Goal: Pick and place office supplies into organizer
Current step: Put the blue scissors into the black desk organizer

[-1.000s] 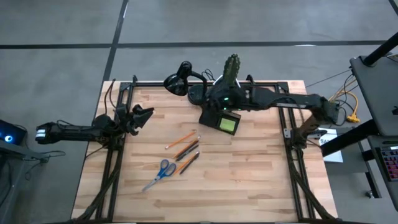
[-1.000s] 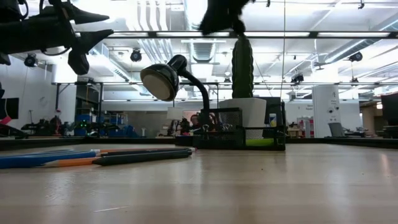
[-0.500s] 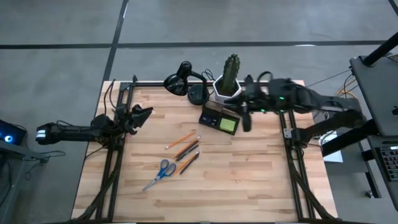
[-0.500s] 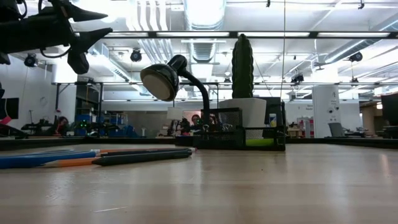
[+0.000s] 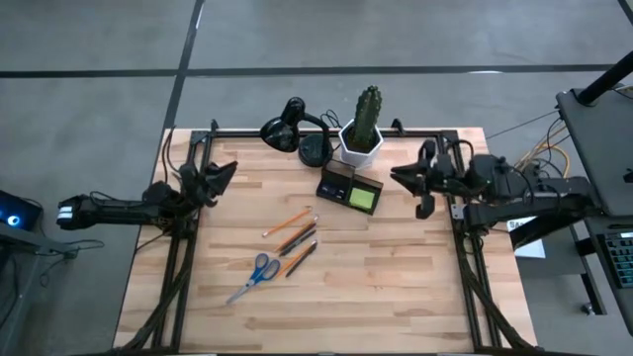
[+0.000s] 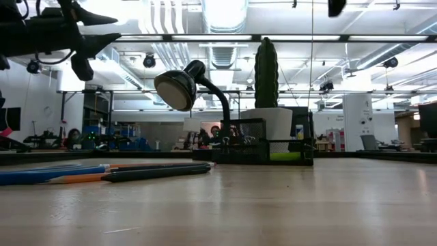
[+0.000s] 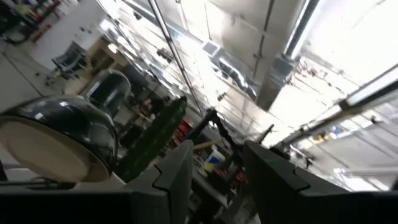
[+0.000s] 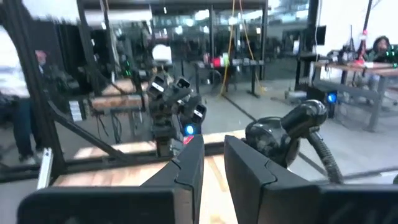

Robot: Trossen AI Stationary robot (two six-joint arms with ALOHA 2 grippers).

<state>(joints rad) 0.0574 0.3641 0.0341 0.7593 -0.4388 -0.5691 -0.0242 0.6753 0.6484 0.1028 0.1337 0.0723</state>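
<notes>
Already the green sticky pad lies in the organizer at twelve o'clock; pencils and scissors wait mid-table. Left gripper at nine and right gripper at three hover empty, fingers parted.

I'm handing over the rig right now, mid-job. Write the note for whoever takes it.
Left gripper: open, empty, raised at the table's left edge.
Right gripper: nearly closed, empty, raised at the right edge, just right of the organizer.
Organizer sits at the table's back, in front of the cactus pot and beside the desk lamp.
Done: the green sticky-note pad is in the organizer.
Left: the pencils and the scissors lie loose mid-table, untouched.
</notes>
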